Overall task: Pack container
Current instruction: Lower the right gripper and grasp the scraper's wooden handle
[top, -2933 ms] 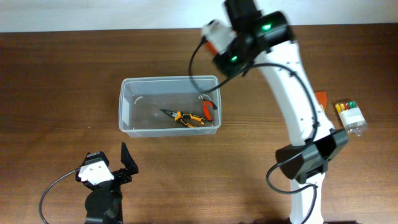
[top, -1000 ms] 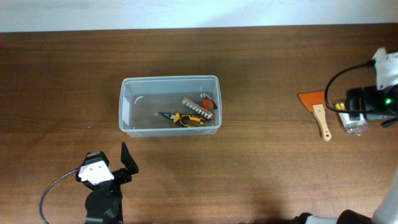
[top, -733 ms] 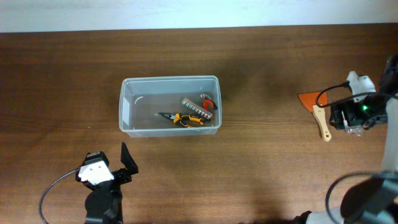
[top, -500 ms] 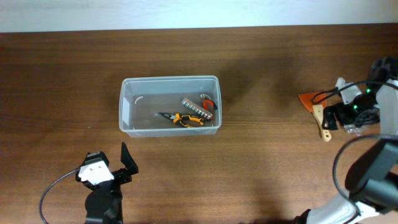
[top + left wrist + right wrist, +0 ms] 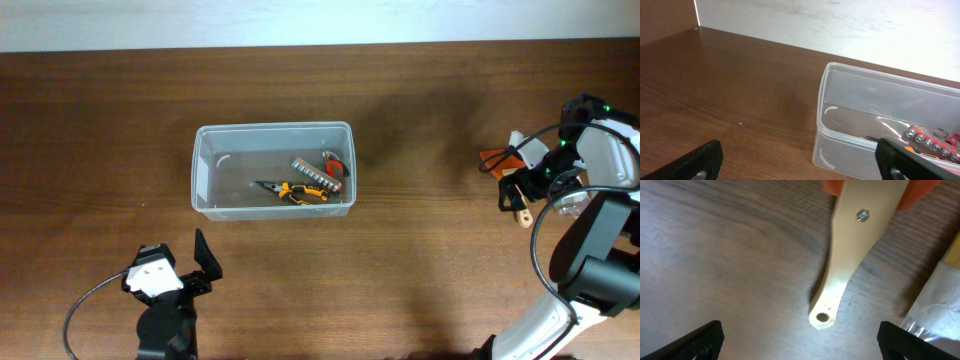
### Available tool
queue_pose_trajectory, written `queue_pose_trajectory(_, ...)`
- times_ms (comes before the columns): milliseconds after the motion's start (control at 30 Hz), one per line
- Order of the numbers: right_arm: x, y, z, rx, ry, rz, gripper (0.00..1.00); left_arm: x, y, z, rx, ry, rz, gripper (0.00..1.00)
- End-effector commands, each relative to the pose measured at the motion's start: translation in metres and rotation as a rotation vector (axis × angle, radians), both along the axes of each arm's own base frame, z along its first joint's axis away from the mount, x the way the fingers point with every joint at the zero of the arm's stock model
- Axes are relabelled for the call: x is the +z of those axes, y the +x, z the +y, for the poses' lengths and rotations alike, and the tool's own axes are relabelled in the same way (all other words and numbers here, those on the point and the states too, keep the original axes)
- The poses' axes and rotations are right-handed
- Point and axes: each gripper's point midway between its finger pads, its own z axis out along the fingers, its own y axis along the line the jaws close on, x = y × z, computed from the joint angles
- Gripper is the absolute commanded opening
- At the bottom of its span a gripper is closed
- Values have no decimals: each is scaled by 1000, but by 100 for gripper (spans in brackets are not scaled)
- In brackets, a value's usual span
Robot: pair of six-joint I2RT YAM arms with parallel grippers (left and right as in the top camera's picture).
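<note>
The container point(image 5: 272, 127), a clear plastic bin, stands left of centre and holds orange-handled pliers point(image 5: 293, 190), a grey bit holder point(image 5: 317, 173) and a red tool point(image 5: 335, 165). At the far right lies a scraper with an orange blade point(image 5: 490, 157) and a pale wooden handle point(image 5: 850, 245). My right gripper point(image 5: 516, 188) hangs low over that handle, open point(image 5: 800, 342), its fingers set wide either side of the handle's end. My left gripper point(image 5: 203, 262) rests open near the front edge, facing the container point(image 5: 890, 110), nothing between its fingers point(image 5: 800, 165).
A small clear box of markers point(image 5: 570, 205) lies just right of the scraper, partly under my right arm; its plastic shows at the right edge of the right wrist view point(image 5: 940, 300). A white wall runs along the table's far edge.
My right arm has swung from above the container to the far right and come down over the scraper's handle. The grey bit holder now lies in the container. The left arm is still.
</note>
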Motion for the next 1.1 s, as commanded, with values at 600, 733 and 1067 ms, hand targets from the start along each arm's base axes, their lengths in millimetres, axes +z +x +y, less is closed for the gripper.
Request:
queue_pose_trajectory(600, -51, 17, -5, -53, -13, 23, 89, -1, 0, 0, -1, 9, 2, 99)
queue_pose_trajectory(733, -54, 17, -5, -79, -16, 26, 81, -1, 0, 0, -1, 9, 2, 99)
queue_pose_trajectory(1067, -54, 16, -5, -100, -17, 30, 57, -1, 0, 0, -1, 9, 2, 99)
